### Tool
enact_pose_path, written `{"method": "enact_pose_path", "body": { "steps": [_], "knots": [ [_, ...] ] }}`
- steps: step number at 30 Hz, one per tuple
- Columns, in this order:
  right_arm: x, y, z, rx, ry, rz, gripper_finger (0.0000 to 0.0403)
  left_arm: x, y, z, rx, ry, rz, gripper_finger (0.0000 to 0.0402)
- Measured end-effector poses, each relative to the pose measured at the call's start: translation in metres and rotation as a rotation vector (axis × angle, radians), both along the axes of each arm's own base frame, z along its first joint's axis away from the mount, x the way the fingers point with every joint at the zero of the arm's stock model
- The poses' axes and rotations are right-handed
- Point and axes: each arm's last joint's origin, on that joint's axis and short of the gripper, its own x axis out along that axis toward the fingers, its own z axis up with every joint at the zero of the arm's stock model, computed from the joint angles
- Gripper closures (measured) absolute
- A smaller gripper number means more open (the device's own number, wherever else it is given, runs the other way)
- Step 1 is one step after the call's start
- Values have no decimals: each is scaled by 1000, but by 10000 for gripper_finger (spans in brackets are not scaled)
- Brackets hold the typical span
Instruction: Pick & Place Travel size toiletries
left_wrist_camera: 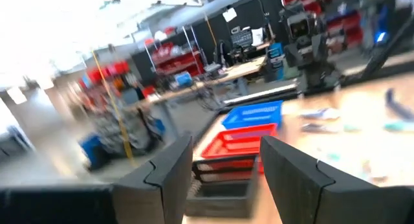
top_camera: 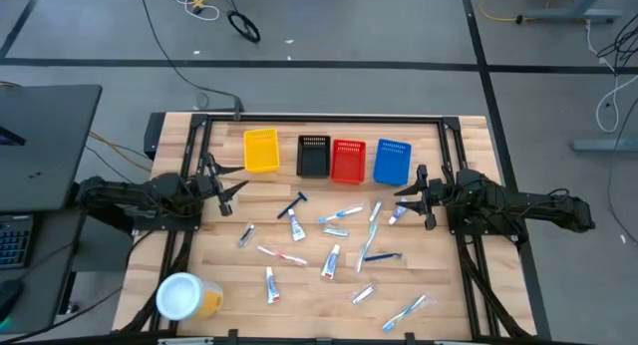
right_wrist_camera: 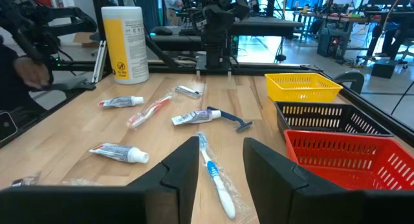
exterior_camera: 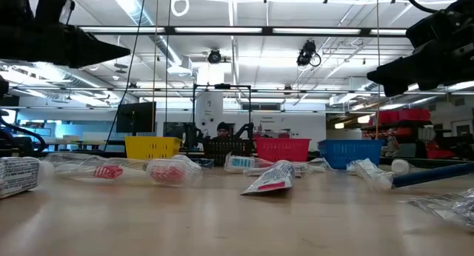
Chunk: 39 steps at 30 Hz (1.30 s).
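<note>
The travel-size toiletries lie scattered on the wooden table's middle: a dark razor (top_camera: 294, 205), white tubes (top_camera: 330, 262), wrapped toothbrushes (top_camera: 344, 215) and silvery packets (top_camera: 363, 294). My left gripper (top_camera: 227, 190) is open and empty, held above the table at their left. My right gripper (top_camera: 409, 197) is open and empty, held above the table at their right, close to a small tube (top_camera: 399, 214). In the right wrist view a blue-white toothbrush (right_wrist_camera: 215, 175) lies on the table beyond my open fingers (right_wrist_camera: 181, 172). The left wrist view shows my open left gripper (left_wrist_camera: 226, 179) facing the baskets.
Four small baskets stand in a row at the far edge: yellow (top_camera: 261, 151), black (top_camera: 314, 158), red (top_camera: 348, 162) and blue (top_camera: 392, 162). A large white-lidded yellow jar (top_camera: 184, 297) stands at the near left corner. A dark frame edges the table (top_camera: 478, 285).
</note>
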Motion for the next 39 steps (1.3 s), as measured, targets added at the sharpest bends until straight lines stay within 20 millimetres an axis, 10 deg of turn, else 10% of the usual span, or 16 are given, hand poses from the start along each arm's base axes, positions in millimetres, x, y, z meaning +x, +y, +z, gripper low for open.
{"method": "enact_pose_path", "body": {
  "steps": [13, 39],
  "knots": [
    [0, 0, 0, 0, 0, 0, 272, 0, 0, 0, 381, 159, 47, 213],
    [0, 0, 0, 0, 1, 0, 272, 0, 0, 0, 386, 160, 49, 213]
  ]
}}
